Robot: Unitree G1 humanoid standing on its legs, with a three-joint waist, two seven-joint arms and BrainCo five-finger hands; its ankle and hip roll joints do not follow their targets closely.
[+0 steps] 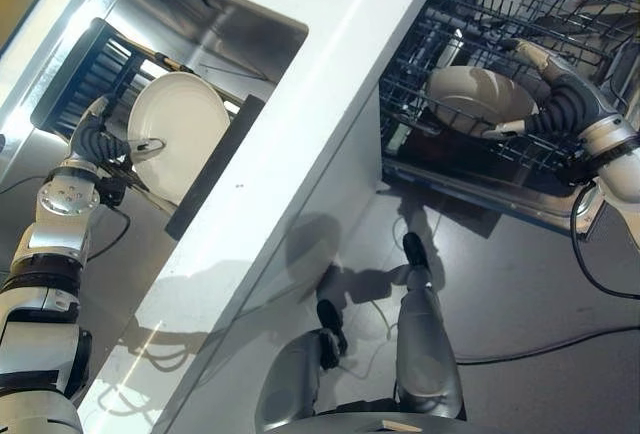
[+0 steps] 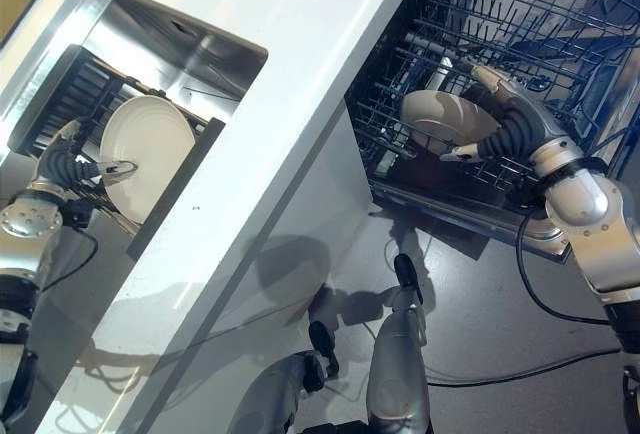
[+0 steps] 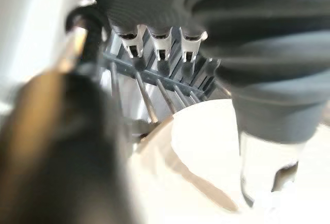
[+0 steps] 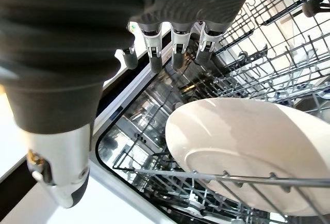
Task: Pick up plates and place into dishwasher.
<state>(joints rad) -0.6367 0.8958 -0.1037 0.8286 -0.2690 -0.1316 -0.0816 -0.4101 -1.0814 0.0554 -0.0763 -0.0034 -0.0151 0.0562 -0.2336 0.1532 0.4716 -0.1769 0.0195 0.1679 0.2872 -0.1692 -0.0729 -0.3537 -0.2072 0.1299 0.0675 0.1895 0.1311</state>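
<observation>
A: Right hand (image 2: pixel 500 124) state?

B: Fingers and thumb spread open at a beige plate (image 2: pixel 440 114), not gripping its rim. Plate is tilted on edge among the wire tines of the rack (image 2: pixel 520 14), inside the dishwasher. Right wrist view: plate (image 4: pixel 242 146) sits just past the fingers (image 4: pixel 178 48), wires crossing in front of it.

A: Left hand (image 1: pixel 105 139)?

B: Down in the sink (image 1: pixel 215 29), at the left edge of a white plate (image 1: pixel 180 144). Thumb lies across the plate's face, fingers go behind the rim, but the hand is open, not pinching that plate. Plate stands near upright in a dark drying rack (image 1: pixel 90 64) inside the sink. Left wrist view: rack prongs (image 3: pixel 154 87) show just beyond the fingers (image 3: pixel 160 43), white plate (image 3: pixel 206 152) under the thumb.

A: Layout?

B: White counter (image 1: pixel 330 104) runs diagonally between sink and dishwasher. Sink to the left, dishwasher to the right, well apart. One plate by each hand.
</observation>
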